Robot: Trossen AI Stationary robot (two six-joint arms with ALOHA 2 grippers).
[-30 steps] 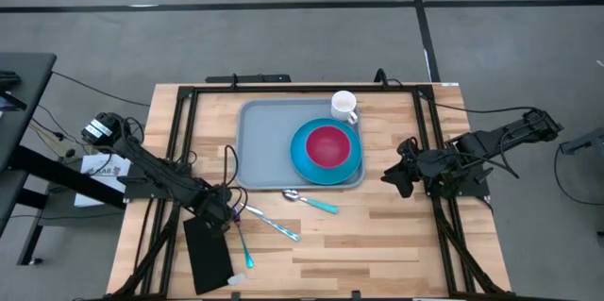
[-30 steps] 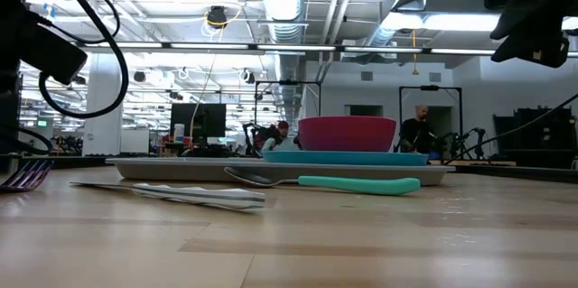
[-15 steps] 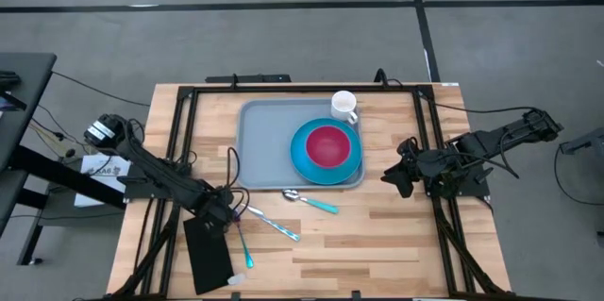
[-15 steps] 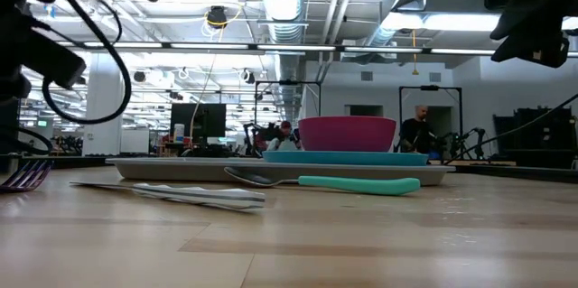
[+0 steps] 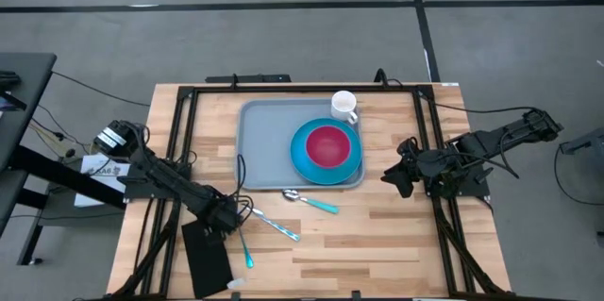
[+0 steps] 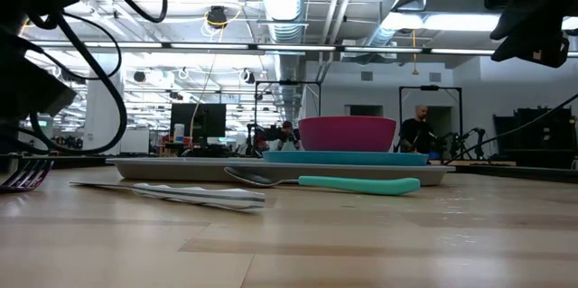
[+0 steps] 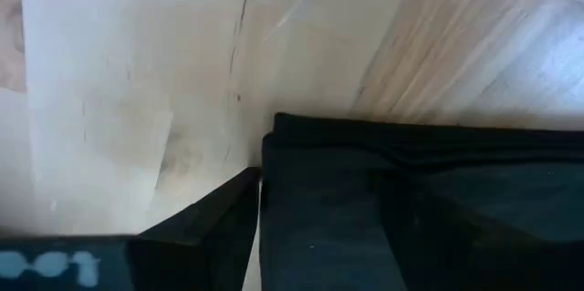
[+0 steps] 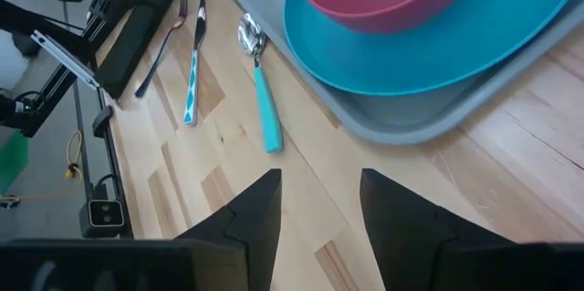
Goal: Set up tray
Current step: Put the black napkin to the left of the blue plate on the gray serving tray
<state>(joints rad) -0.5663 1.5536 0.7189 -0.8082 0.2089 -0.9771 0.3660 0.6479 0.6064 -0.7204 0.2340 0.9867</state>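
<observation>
While poised over the black napkin (image 5: 206, 259), left gripper (image 5: 229, 214) spread, gripping nothing. Right gripper (image 5: 398, 176) parted and empty, beside the tray (image 5: 257, 145).

Bright overhead lighting, blurred washed-out left wrist view

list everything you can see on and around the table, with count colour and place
tray: 1, grey-blue, far middle of the table
plate: 1, blue, on the tray's right part
bowl: 1, red, on the plate
mug: 1, white, tray's far right corner
spoon: 1, teal handle, table just in front of the tray
knife: 1, teal patterned handle, left of the spoon
fork: 1, teal handle, beside the napkin
napkin: 1, black, near left of the table
left gripper: open, over the napkin's far end
right gripper: open, empty, right of the tray
</observation>
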